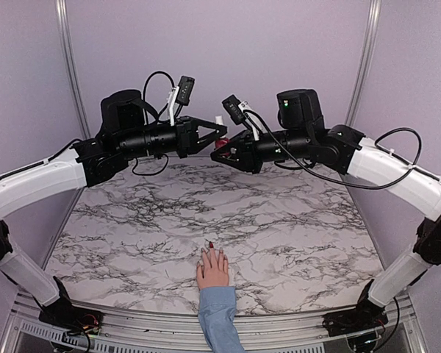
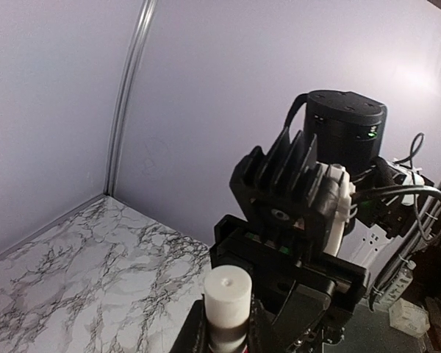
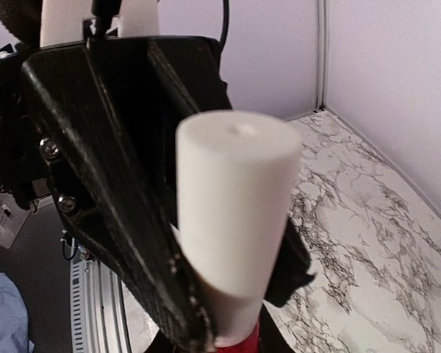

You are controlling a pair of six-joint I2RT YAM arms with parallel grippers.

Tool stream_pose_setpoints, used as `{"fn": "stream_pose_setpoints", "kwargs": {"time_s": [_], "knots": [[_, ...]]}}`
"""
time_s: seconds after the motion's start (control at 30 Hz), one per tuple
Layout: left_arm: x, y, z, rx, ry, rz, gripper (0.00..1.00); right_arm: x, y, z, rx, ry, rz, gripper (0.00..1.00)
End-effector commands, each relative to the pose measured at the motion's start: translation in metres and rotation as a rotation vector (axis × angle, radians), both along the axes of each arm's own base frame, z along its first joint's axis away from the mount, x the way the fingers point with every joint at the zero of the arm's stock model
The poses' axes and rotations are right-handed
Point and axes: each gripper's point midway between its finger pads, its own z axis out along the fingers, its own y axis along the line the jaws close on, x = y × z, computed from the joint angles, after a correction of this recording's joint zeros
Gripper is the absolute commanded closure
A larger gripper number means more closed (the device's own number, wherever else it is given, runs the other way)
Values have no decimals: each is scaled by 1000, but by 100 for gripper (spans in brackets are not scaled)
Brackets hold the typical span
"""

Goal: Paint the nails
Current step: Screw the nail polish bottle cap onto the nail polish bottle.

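Observation:
A pale pink hand (image 1: 213, 269) with a light blue sleeve (image 1: 219, 318) lies flat at the near middle of the marble table. One of the nails (image 1: 211, 245) is dark red; the others look pale. High above the far table my two grippers meet on an upright polish bottle (image 1: 221, 142) with a white cap (image 1: 218, 120). My left gripper (image 1: 217, 134) is shut on the cap (image 2: 226, 293), near its lower end. My right gripper (image 1: 223, 149) is shut on the red bottle body (image 3: 240, 343) below the cap (image 3: 235, 213).
The marble tabletop (image 1: 294, 220) spreads below the raised arms. Purple walls with metal posts (image 1: 364, 59) enclose the back and sides. A metal rail (image 1: 132, 323) runs along the near edge by the arm bases.

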Motion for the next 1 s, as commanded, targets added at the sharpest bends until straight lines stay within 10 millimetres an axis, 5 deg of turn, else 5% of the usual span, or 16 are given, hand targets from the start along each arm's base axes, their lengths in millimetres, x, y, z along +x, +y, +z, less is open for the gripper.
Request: {"fn": "stream_pose_setpoints", "kwargs": {"time_s": [0.0, 0.17, 0.43, 0.63, 0.97], "knots": [[-32, -9, -17, 21, -11, -216, 100, -76, 4, 73, 221, -174, 382, 100], [-52, -6, -17, 3, -31, -354, 100, -93, 2, 82, 245, -161, 475, 100], [-41, 7, 6, -61, -42, -273, 97, -84, 3, 68, 211, -130, 417, 100], [-17, 31, 28, -126, -59, -35, 65, -59, 2, 53, 170, -96, 253, 100], [-15, 34, 30, -140, -59, 60, 44, -17, 0, 17, 77, -32, 16, 100]]}}
